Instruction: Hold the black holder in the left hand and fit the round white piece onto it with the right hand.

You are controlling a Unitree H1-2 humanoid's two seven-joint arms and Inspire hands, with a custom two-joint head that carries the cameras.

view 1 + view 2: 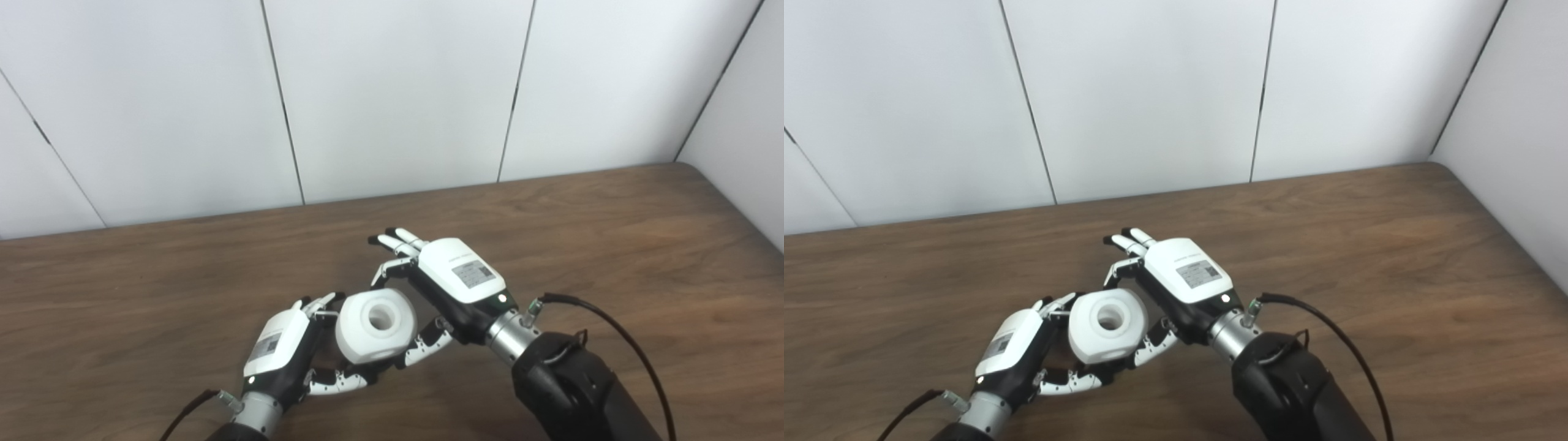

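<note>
Clearly, round white piece (pixel 376 324) with central hole sits between both hands.

White piece and white-shelled hands on dark brown wood-grain.

The round white piece (pixel 376 324) is plain matte white, its central hole shaded pale grey. The left hand (pixel 283 355) and right hand (pixel 456 278) each carry a glossy white back shell with a small grey printed label, over black palms; their fingers (pixel 340 381) alternate white and black segments. Wrists are silver metal, forearms black, with a black cable (pixel 618 334). The table (pixel 643 245) shows streaked brown grain. The wall panels (pixel 398 92) are white with dark seams.
</note>
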